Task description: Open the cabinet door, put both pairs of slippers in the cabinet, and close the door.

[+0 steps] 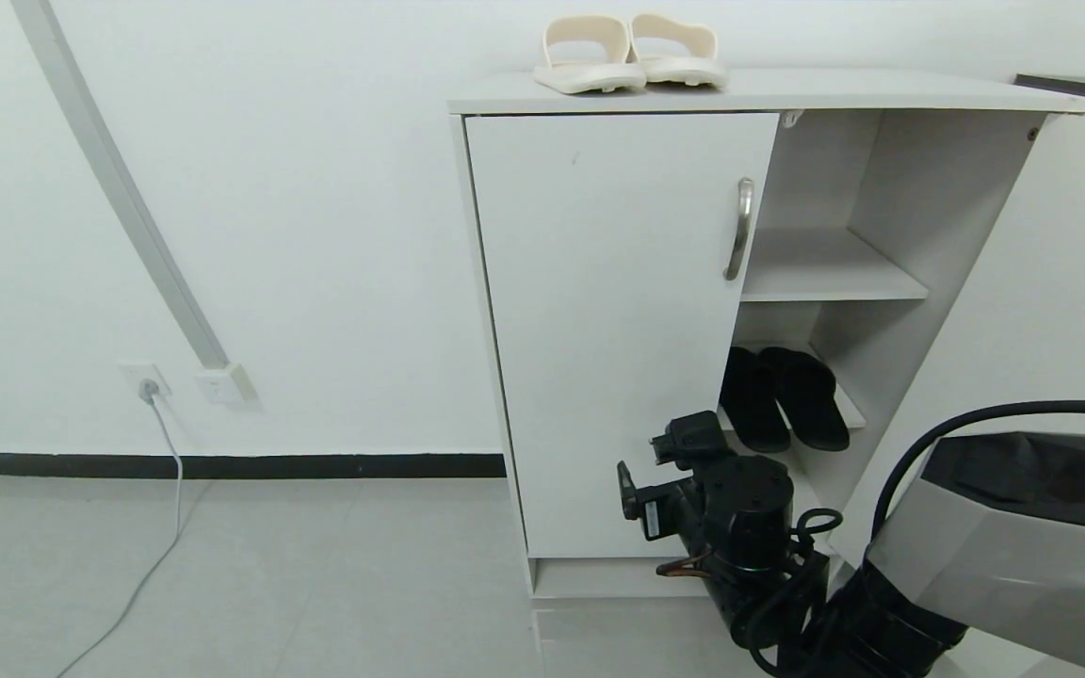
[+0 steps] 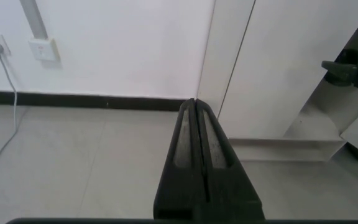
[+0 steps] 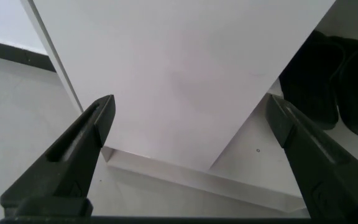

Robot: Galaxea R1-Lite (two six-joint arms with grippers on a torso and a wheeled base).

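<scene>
Cream slippers sit side by side on top of the cabinet in the head view, while a black pair lies on a lower shelf behind the open right door. Both look light and bendy, probably best pinched at the strap. The right gripper hangs low before the closed left door, over grey floor tiles by a white wall.

In the left wrist view, the left gripper has its fingers pressed together above the floor.

In the right wrist view, the right gripper has its fingers wide apart, facing the left door's lower part.
</scene>
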